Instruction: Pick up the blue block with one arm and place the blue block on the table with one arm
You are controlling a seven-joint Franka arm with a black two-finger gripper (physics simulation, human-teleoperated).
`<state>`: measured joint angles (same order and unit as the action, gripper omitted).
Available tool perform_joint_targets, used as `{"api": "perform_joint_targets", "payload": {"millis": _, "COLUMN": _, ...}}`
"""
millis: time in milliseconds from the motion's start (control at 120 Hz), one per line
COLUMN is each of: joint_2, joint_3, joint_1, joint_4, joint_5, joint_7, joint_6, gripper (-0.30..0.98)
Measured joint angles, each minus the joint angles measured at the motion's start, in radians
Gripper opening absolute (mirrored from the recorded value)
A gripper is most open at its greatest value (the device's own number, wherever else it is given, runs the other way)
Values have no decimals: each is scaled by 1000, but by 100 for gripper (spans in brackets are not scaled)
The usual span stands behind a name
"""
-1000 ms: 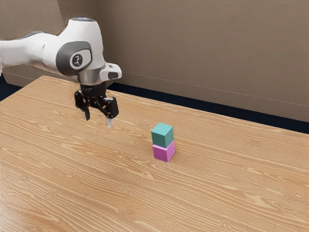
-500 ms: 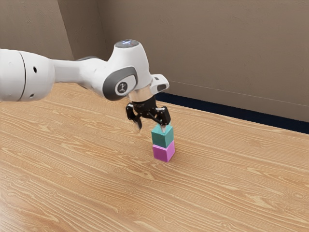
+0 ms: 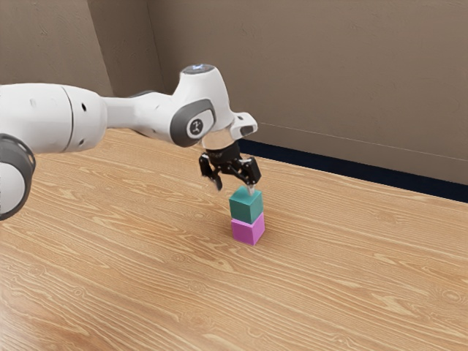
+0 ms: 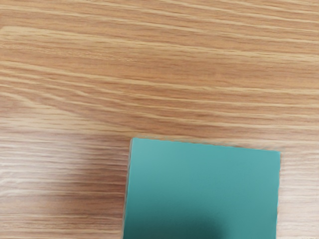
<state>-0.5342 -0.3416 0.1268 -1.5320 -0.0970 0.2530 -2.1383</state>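
A black two-finger gripper (image 3: 235,188) on a white, seven-jointed Franka arm (image 3: 150,114) hangs over a teal-blue, smooth-sided cube (image 3: 246,208), its fingers spread apart and nothing grasped between them. The cube, evidently the blue block of the task, sits atop a magenta-pink cube (image 3: 248,229) that rests on a wood-grained tabletop (image 3: 344,278). The pink cube bears the weight and lifts its partner clear of the wood, which is likely why the hand waits high, pointing downward: from there the fingers could pass down either side of the upper block without reaching its support. The gap between them is presumably kept wide to admit the block's width, though in the exterior view the hand appears set somewhat toward that view's left, and a small correction may be needed before descent. A low or crooked grip could nudge the pink cube or tip the pair. The blue block itself is a plain, box-like solid with crisp edges and flat, unmarked faces, its colour leaning to green; the top catches the light while the sides fall to a deeper teal. In the wrist view its upper face lies just under the hand, darkened by a soft shadow, possibly the gripper's own. The lift and the placing remain to be done.
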Motion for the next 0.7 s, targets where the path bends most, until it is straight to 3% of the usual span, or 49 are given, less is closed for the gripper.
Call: {"api": "perform_joint_targets", "payload": {"millis": 700, "joint_2": -72, "joint_3": 20, "joint_1": -31, "joint_4": 42, "joint_5": -1, "joint_7": -167, "joint_6": 31, "gripper": 69}}
